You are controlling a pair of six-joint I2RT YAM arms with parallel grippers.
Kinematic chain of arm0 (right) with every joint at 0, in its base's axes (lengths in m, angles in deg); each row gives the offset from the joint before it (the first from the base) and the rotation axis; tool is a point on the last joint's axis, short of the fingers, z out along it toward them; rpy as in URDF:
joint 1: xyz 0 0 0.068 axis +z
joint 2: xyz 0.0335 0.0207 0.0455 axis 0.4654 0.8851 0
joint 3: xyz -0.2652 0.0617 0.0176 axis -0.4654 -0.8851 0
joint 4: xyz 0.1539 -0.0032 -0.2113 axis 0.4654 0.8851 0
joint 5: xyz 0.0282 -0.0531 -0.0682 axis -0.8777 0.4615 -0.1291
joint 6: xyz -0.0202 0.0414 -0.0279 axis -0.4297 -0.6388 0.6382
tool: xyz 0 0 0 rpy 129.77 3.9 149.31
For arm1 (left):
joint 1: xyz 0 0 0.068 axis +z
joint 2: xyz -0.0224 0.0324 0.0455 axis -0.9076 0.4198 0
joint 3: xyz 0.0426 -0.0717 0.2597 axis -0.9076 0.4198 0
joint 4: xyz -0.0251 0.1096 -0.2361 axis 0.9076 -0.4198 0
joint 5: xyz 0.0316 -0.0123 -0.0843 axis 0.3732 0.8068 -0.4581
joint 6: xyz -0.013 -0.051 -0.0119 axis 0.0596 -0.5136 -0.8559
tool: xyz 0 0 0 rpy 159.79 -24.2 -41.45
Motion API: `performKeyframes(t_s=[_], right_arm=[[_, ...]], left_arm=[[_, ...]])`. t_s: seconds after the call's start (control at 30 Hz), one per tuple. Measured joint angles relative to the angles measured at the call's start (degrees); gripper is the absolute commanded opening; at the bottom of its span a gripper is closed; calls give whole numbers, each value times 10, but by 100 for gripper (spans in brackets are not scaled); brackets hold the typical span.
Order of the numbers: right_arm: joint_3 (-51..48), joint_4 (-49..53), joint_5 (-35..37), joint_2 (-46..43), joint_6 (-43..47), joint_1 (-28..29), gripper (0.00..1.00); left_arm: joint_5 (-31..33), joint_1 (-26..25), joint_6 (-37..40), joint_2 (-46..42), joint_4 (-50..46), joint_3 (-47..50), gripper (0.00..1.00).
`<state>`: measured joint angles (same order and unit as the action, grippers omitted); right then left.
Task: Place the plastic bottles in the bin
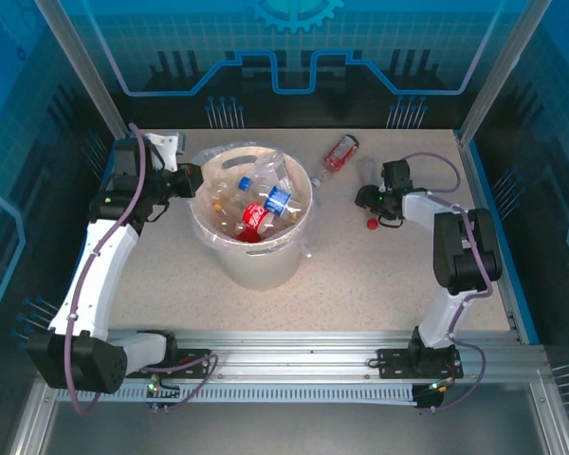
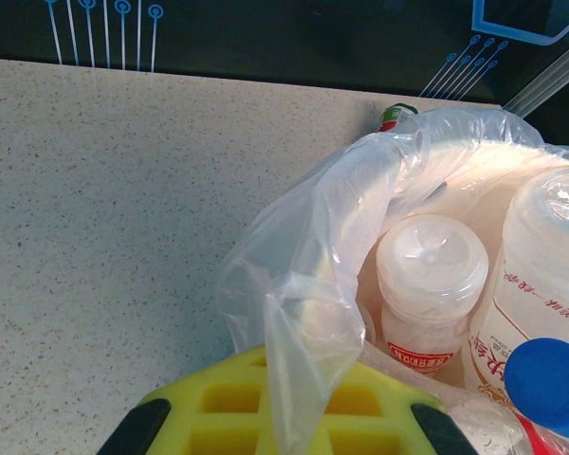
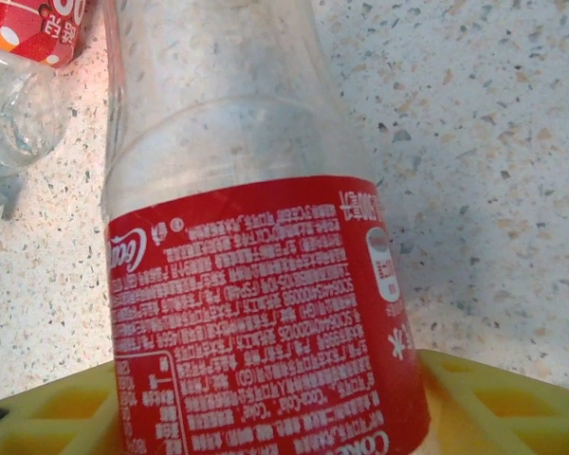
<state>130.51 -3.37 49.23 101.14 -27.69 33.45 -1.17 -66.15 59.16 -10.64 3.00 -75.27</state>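
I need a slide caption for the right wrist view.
Red-labelled clear bottle between the yellow pads, speckled table behind.

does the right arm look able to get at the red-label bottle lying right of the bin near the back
Probably yes: the red-label bottle lies on open table just beyond the right gripper, though another bottle sits between its jaws now.

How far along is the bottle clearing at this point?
Mostly done: several bottles lie in the bin. In hand: the right gripper straddles a red-labelled bottle on the table; the left gripper is shut on the bin's liner. Left: that bottle and a second bottle lying beyond it.
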Motion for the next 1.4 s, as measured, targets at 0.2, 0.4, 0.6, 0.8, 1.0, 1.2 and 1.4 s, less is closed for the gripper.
performKeyframes(t_s=[0.2,0.4,0.6,0.8,1.0,1.2,1.4], right_arm=[[-24,13,-2,-33,18,-5,60],[-29,47,-13,-94,40,-6,59],[-5,129,-49,-186,79,-6,59],[77,245,-101,-275,130,0,58],[184,338,-105,-341,161,56,57],[274,372,-104,-347,165,158,56],[361,388,-105,-271,171,261,56]], left_arm=[[0,0,0,0,0,0,0],[-4,0,0,1,1,0,0],[-4,-1,0,2,2,0,0],[-6,-1,0,2,2,0,0],[-6,-4,0,2,2,0,0],[-6,-26,0,2,3,0,0],[-8,-45,-1,2,6,2,0]])
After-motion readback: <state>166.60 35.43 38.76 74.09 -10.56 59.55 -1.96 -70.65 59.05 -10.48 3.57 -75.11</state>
